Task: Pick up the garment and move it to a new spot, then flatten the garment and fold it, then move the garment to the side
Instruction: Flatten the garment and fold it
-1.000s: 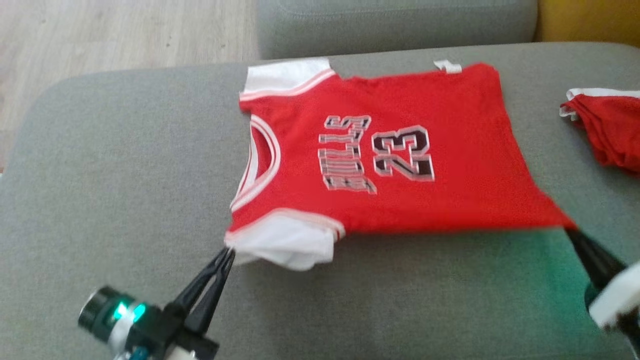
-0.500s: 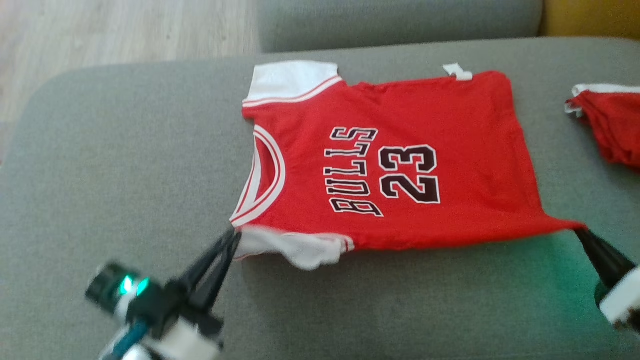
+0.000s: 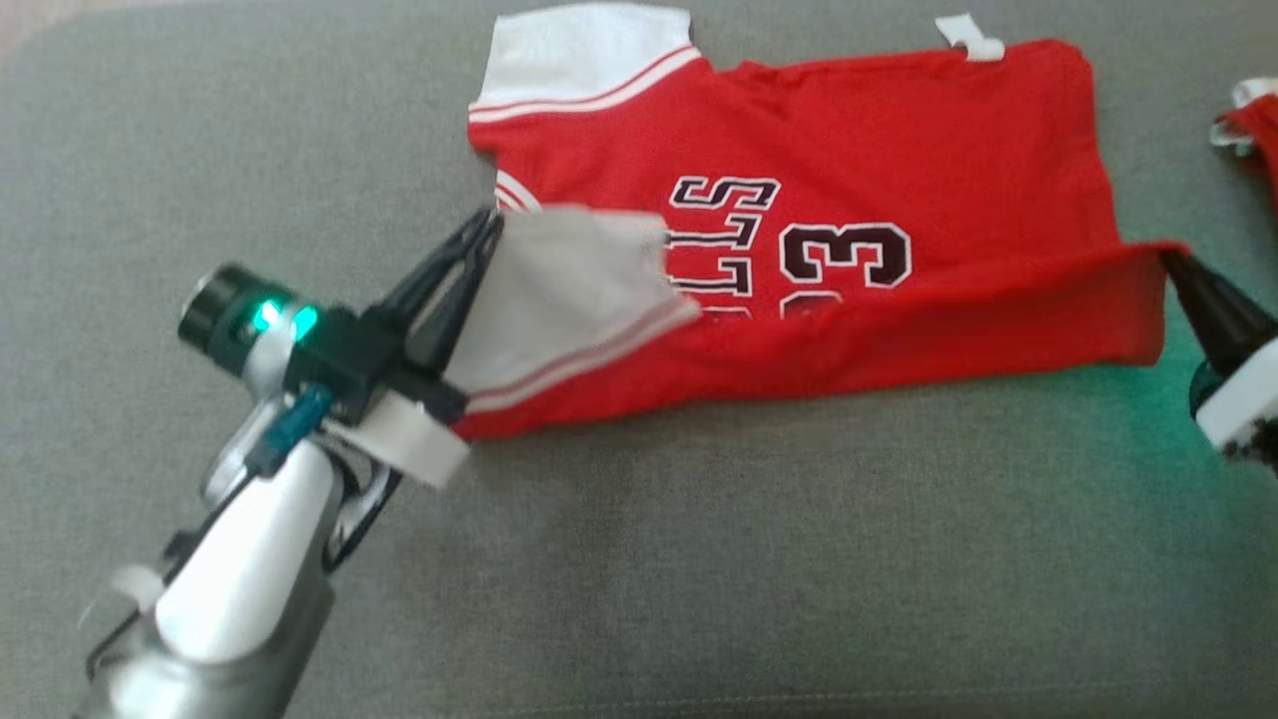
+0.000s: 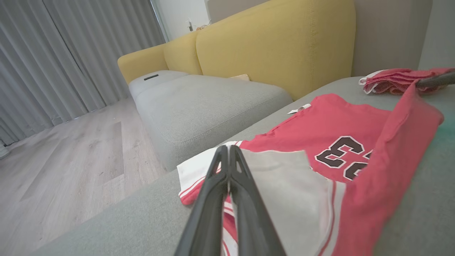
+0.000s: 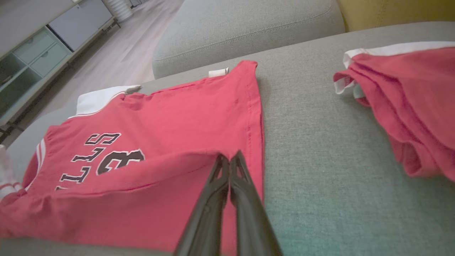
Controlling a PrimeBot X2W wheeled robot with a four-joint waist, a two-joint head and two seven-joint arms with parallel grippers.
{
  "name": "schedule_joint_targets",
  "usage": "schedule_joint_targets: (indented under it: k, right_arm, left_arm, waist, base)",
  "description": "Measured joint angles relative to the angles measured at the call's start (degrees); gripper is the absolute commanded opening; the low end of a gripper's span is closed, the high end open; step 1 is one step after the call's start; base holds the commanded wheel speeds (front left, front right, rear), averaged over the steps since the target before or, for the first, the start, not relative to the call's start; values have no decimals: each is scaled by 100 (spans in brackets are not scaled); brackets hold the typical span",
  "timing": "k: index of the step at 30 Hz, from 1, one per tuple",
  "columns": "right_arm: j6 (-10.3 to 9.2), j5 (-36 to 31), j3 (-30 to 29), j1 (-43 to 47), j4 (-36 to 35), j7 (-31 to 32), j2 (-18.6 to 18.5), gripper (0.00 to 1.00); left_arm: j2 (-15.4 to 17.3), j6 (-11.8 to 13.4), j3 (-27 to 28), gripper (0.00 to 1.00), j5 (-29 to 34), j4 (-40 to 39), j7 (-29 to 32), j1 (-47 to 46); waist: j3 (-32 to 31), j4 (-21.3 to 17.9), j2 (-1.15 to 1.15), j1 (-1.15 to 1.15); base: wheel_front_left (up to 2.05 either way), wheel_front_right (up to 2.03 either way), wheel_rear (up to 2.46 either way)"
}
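We see a broad grey fabric seat (image 3: 699, 559), with a green tinge of light near its right edge. Past its far edge stands another grey seat (image 4: 199, 103), backed by 2 yellow cushions (image 4: 270, 42). Pale wood-plank floor (image 4: 71, 170) runs to long grey curtains (image 4: 53, 53), with a white wall (image 4: 181, 14) beside them. We also make out a low cabinet (image 5: 39, 49) with pale drawers along the floor.
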Motion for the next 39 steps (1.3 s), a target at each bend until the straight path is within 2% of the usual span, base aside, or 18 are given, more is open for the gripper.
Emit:
schedule_joint_targets:
  k: [7,8,9,10,11,16,20,26,33,39]
  right_arm:
    - [0,-141,89,-441,215,22,170,0]
    - [0,-141,101,-466,240,21,193,11]
    - [0,-140,108,-476,283,12,216,49]
    - [0,-137,108,-478,344,-30,252,49]
    - [0,-134,115,-477,391,-58,280,100]
    - [0,-105,137,-416,268,-715,310,100]
    - [0,-32,141,-230,70,-980,303,100]
    - [0,30,222,376,-75,-1144,336,100]
    - [0,86,205,392,-108,-1201,372,100]
    - [0,114,207,390,-74,-1243,371,100]
  left_arm:
    - [-115,4,49,0,137,234,-1,-480]
    - [-131,5,53,0,137,274,-1,-487]
    - [-160,21,60,76,138,344,-1,-485]
    - [-191,67,66,100,153,398,-1,-477]
    - [-219,124,83,100,165,408,-1,-467]
    - [-300,460,302,100,131,380,-1,-142]
    - [-523,647,444,100,-200,522,0,494]
    - [-1057,1094,772,100,-902,959,9,1558]
    - [-1281,1477,870,100,-1296,1250,188,1621]
    - [-1311,1612,713,100,-1310,1458,363,1554]
  waist:
    - [241,-48,0,0]
    - [248,-55,0,0]
    - [248,-60,0,0]
    - [242,-64,0,0]
    - [230,-65,0,0]
    - [97,-69,0,0]
    - [13,-67,0,0]
    - [-70,-134,0,0]
    - [-87,-240,0,0]
    - [-42,-272,0,0]
  base:
    - [0,0,0]
    - [0,0,0]
    - [0,0,0]
    - [0,0,0]
    - [0,0,0]
    - [0,0,0]
    - [0,0,0]
    - [0,0,0]
    - [0,0,0]
    - [0,0,0]
